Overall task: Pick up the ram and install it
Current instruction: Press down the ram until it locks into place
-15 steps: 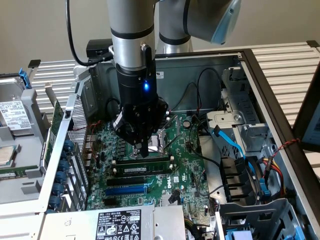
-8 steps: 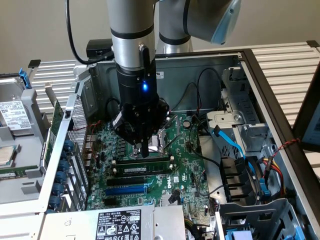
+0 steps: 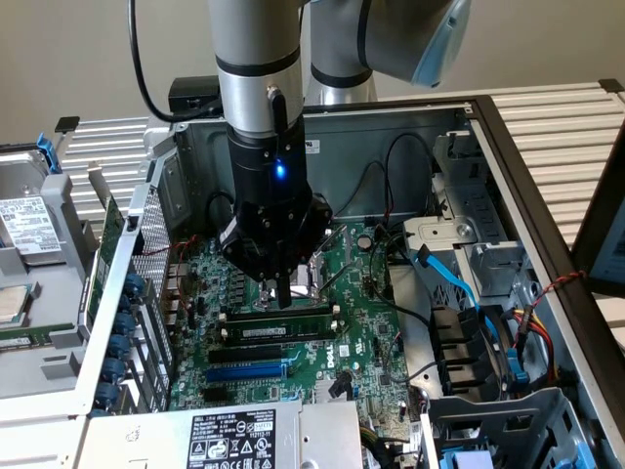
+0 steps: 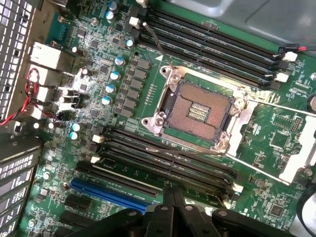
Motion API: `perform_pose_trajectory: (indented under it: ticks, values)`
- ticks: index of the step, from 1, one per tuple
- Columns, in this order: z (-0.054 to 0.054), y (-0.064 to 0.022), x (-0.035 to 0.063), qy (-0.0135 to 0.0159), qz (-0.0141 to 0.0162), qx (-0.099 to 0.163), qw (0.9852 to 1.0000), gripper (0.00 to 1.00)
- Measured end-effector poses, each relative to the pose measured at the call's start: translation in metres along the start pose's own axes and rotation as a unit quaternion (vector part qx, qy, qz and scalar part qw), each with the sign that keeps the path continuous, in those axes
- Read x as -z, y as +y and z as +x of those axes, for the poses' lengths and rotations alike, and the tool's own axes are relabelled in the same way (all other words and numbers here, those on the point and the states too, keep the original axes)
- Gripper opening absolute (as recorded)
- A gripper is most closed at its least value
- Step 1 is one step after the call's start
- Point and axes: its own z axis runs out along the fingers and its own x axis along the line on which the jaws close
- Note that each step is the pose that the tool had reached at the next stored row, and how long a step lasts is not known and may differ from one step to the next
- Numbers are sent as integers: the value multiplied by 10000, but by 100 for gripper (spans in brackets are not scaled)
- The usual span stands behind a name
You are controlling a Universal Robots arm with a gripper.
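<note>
While I am reaching down into the open case, pincer: my black two-fingered gripper (image 3: 282, 296) is clenched, fingers pressed together and grasping nothing between them.
Contact: my joined fingertips are sitting on, or just above, the top edge of the stick; I cannot tell which.
Ram: the long thin green memory stick with black chips and a white label strip (image 3: 278, 330) is standing upright in a black memory slot, directly under my fingertips, roughly at the middle of its length.
Step in hand: I judge that I am pressing the ram home, the pick-up being done, since it is standing in the slot and not in my grip.
What the seating calls for: by my judgement, a straight downward push, keeping the stick level so both ends sink together and the end latches close.
Beside it: the long blue plastic expansion slot (image 3: 244, 371) is lying parallel, near the ram and on the side toward the exterior camera.
Beyond: the square silver-framed processor socket (image 4: 197, 111) is lying open and bare on the green motherboard (image 4: 276, 143), past the row of slots.
Farthest: the grey sheet-metal computer case (image 3: 391, 127) is walling all this in.
</note>
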Motion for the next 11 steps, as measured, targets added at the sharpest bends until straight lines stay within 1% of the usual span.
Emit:
perform_pose_trajectory:
  ticks: [5,8,11]
  values:
    - [0,0,0,1,10,-307,9995,11]
    - [0,0,0,0,16,-488,9988,11]
    - [0,0,0,-3,22,-667,9978,11]
